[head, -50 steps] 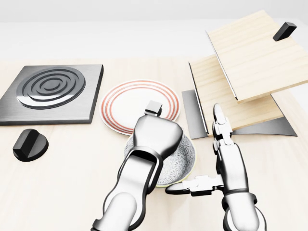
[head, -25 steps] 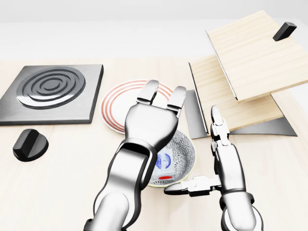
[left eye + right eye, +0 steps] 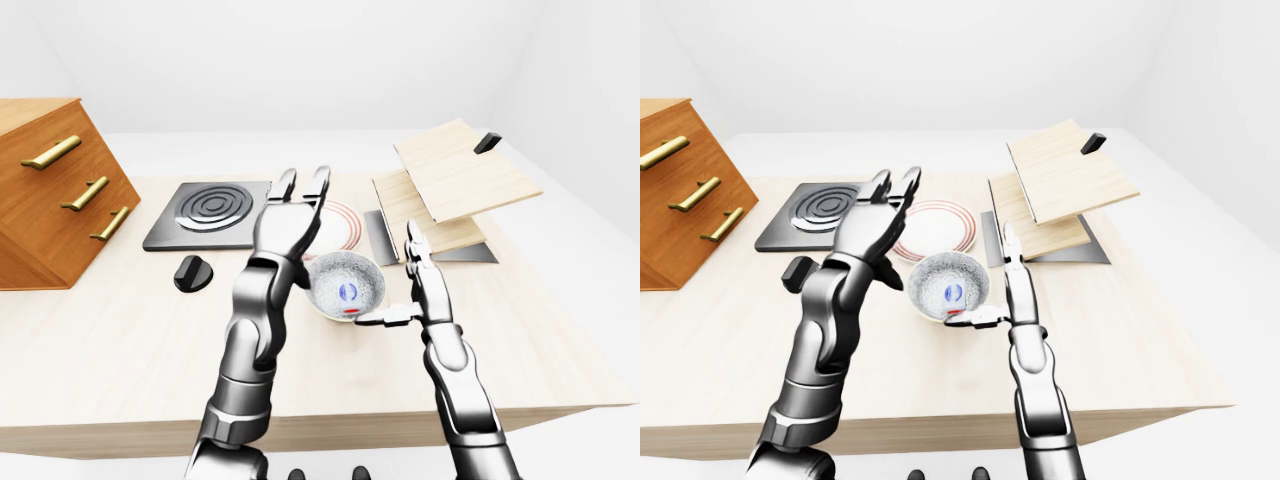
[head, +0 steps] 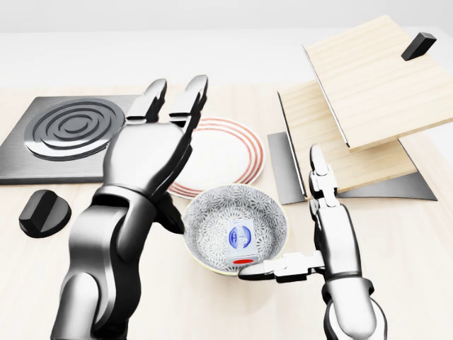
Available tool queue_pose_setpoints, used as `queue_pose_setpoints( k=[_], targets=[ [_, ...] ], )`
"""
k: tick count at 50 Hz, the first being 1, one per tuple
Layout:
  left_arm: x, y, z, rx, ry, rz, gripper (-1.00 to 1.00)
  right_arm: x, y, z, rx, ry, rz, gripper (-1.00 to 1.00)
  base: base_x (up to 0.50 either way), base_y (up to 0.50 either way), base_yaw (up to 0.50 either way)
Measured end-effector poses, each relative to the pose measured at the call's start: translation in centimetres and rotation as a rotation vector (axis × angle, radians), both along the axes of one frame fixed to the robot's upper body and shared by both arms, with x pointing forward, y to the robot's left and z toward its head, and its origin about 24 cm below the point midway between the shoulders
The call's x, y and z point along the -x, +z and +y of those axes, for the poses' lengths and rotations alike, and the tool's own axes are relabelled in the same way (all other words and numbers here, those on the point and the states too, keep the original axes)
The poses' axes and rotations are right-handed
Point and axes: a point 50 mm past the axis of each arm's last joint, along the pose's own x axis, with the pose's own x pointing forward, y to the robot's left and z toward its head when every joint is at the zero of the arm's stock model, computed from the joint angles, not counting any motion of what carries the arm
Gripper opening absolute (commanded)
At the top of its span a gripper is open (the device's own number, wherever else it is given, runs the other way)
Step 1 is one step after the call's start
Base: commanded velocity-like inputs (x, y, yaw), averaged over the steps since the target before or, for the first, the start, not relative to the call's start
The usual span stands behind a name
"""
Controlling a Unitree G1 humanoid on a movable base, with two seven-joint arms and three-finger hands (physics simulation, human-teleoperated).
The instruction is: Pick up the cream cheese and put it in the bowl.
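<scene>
The cream cheese (image 4: 241, 243), a small white box with a blue label, lies inside the patterned grey bowl (image 4: 212, 207) low in the middle of the head view. My left hand (image 4: 173, 99) is open and empty, fingers spread, raised above and to the left of the bowl, over the plate's left edge. My right hand (image 4: 297, 241) is open and flat, just right of the bowl; its fingers (image 4: 318, 173) point up the view and its thumb reaches toward the bowl's lower rim. I cannot tell whether the thumb touches the rim.
A white plate with red rings (image 4: 230, 152) lies just above the bowl. A black burner plate (image 4: 71, 131) and a black knob (image 4: 44, 212) are on the left, tilted wooden boards (image 4: 368, 85) on the right. A wooden drawer cabinet (image 3: 50, 195) stands far left.
My left hand opened, rose off the bowl and moved up and left. The cream cheese it covered now lies in the bowl. The right hand has barely moved.
</scene>
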Motion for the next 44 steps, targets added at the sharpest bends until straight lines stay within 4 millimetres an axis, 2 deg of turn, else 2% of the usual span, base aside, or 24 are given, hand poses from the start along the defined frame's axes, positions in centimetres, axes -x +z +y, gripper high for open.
queue_pose_setpoints(
  k=[12,23,31,44],
  targets=[
    [1.4,1.9,3.9,0.32,-0.041,-0.138,1.0,0.0,4.1,0.8,0.024,0.025,-0.175,1.0,0.0,0.0,0.0],
    [3.2,3.4,6.4,0.626,-0.119,-0.252,1.0,-0.1,6.3,1.6,0.025,0.034,-0.268,1.0,0.0,0.0,0.0],
    [5.5,3.8,7.3,0.775,-0.185,-0.303,1.0,0.2,7.6,2.1,0.002,0.035,-0.329,1.0,0.0,0.0,0.0],
    [8.8,3.4,7.6,0.907,-0.246,-0.318,1.0,1.2,9.4,2.4,-0.038,0.04,-0.416,1.0,0.0,0.0,0.0]
  ],
)
